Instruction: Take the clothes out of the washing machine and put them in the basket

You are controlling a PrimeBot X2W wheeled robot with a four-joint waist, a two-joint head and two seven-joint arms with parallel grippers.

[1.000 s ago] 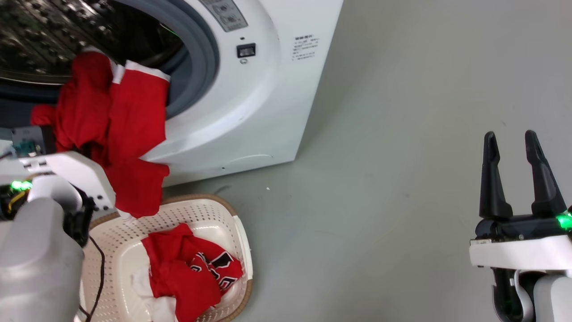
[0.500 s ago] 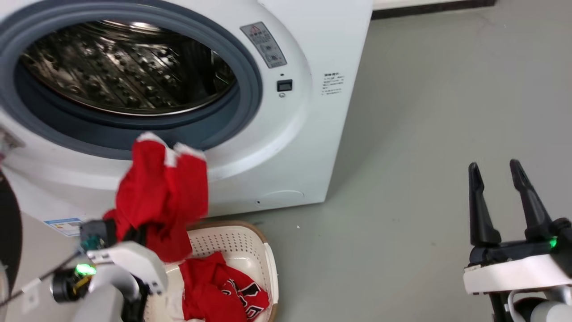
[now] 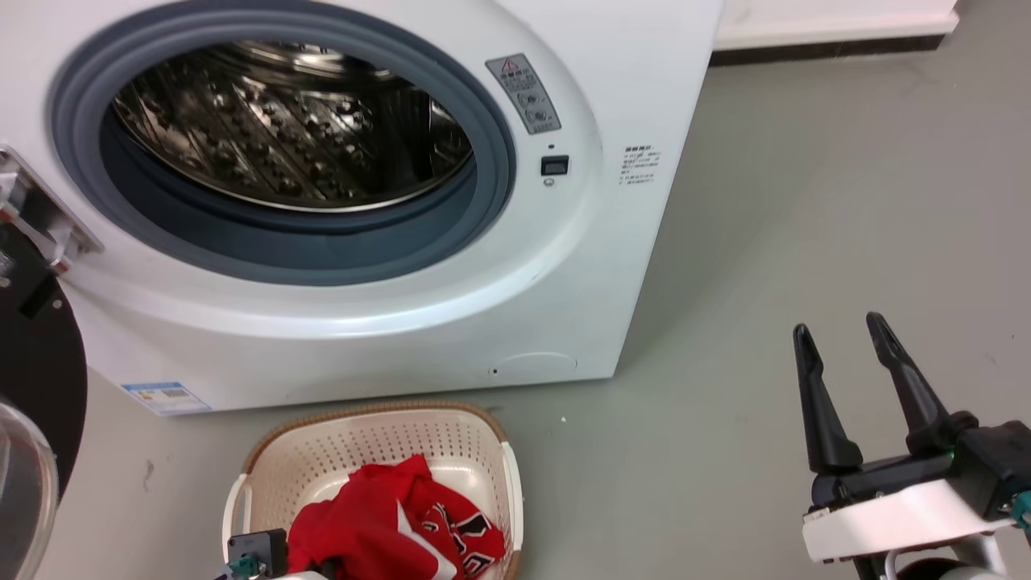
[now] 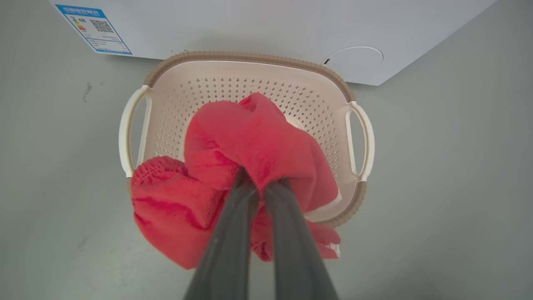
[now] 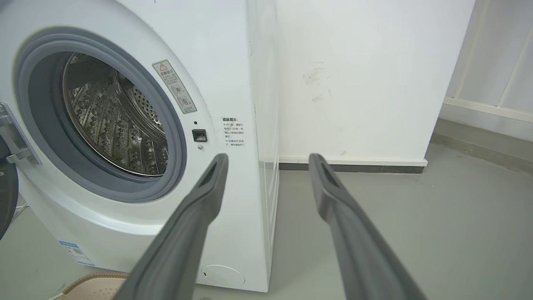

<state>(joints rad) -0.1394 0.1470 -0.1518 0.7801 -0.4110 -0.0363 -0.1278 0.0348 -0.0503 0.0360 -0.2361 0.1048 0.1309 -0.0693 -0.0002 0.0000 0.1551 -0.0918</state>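
The washing machine (image 3: 612, 72) stands with its porthole open, and the steel drum (image 3: 290, 137) shows bare metal. Below it sits the basket (image 3: 370, 415), holding red clothes (image 3: 378, 524) and a jersey with black-and-white lettering (image 3: 467, 528). In the left wrist view my left gripper (image 4: 260, 180) is shut on a red garment (image 4: 250, 137) that hangs over the basket (image 4: 250, 56), one fold drooping past its near rim. My right gripper (image 3: 838, 332) stands open and holds nothing above the floor, right of the machine; its fingers (image 5: 208, 196) point toward the washing machine (image 5: 245, 62).
The black-rimmed glass door (image 3: 36, 387) hangs open at the far left. Grey floor (image 3: 805, 201) stretches to the right of the machine. A white wall with a dark skirting (image 3: 830, 48) closes the back. A blue label (image 4: 93, 29) marks the machine's lower front.
My left arm has brought the red garment out of the porthole and down over the basket. The head camera has shifted, so more of the drum shows. The right gripper stays open.
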